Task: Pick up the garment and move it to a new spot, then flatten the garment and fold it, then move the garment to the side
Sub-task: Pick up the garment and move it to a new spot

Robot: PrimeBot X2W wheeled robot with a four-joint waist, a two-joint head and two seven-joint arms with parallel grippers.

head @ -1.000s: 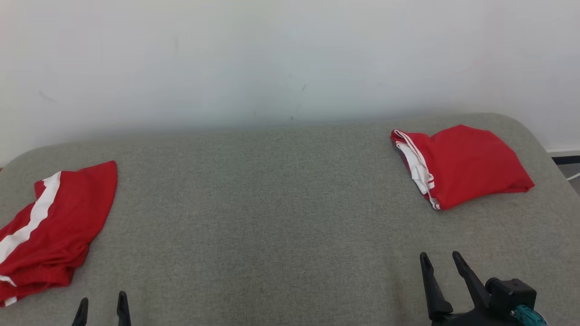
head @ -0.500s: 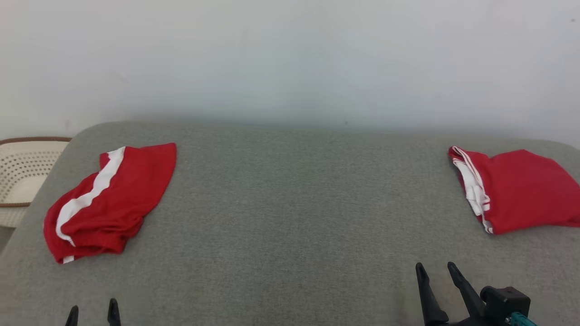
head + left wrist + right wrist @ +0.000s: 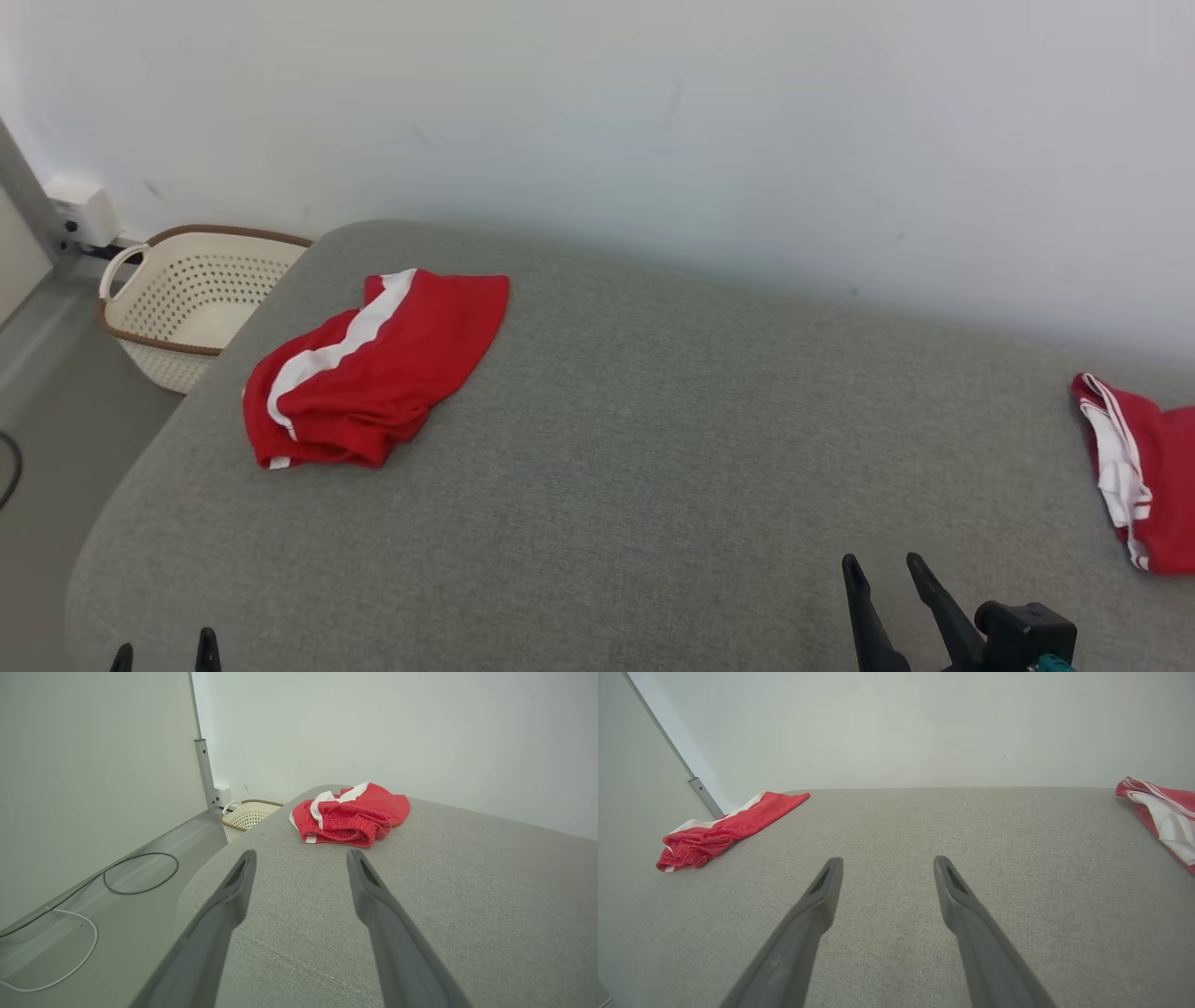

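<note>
Hovering low over the near edge of the grey padded surface [image 3: 653,485]: left gripper [image 3: 163,653] and right gripper [image 3: 882,574], both with jaws spread and nothing between them. Red-and-white garment [image 3: 373,369] lies crumpled on the far left of the surface, ahead of the left gripper and well apart from both. Second red garment [image 3: 1144,476], folded, sits at the right edge. Beyond: basket [image 3: 187,299] on the floor [image 3: 37,448], white wall [image 3: 653,121].

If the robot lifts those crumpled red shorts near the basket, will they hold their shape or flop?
Probably flop: the red shorts lie in soft rumpled folds. Likely light, being thin cloth. The textured grey cushion may resist sliding.
</note>
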